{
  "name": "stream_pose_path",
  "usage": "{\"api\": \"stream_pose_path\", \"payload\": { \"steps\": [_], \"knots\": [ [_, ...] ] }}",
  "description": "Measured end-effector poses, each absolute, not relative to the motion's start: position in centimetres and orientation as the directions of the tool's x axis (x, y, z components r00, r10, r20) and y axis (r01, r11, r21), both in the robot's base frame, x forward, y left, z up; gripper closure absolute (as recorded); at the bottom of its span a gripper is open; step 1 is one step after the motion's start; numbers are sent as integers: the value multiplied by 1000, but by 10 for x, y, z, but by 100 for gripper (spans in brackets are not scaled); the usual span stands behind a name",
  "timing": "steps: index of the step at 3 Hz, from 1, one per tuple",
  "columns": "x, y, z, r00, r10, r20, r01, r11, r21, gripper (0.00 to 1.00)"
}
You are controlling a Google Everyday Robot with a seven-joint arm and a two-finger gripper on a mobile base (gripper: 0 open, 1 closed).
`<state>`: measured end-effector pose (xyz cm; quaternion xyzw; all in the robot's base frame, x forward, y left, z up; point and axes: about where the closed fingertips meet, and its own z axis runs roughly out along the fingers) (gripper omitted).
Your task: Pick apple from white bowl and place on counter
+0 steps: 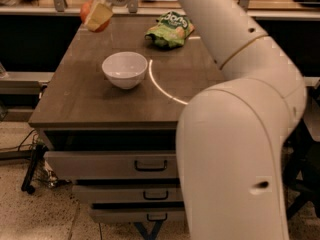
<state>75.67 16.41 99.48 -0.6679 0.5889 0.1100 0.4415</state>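
Note:
My gripper (95, 17) is at the top left, above the far left part of the counter (90, 99). It is shut on the red-orange apple (87, 10), which shows between and behind the pale fingers (100, 16), held in the air. The white bowl (125, 69) stands empty on the counter, below and right of the gripper, beside the bright curved light ring (159, 86).
A green chip bag (170, 30) lies at the far side of the counter. My large white arm (240, 134) covers the right half of the view. Grey drawers with dark handles (150, 165) sit below. A dark gap lies left of the counter.

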Motion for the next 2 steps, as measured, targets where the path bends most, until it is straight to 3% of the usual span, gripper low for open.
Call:
{"api": "stream_pose_path", "payload": {
  "steps": [2],
  "knots": [
    [789,198,944,227,-757,-613,-896,84,-435,100]
  ]
}}
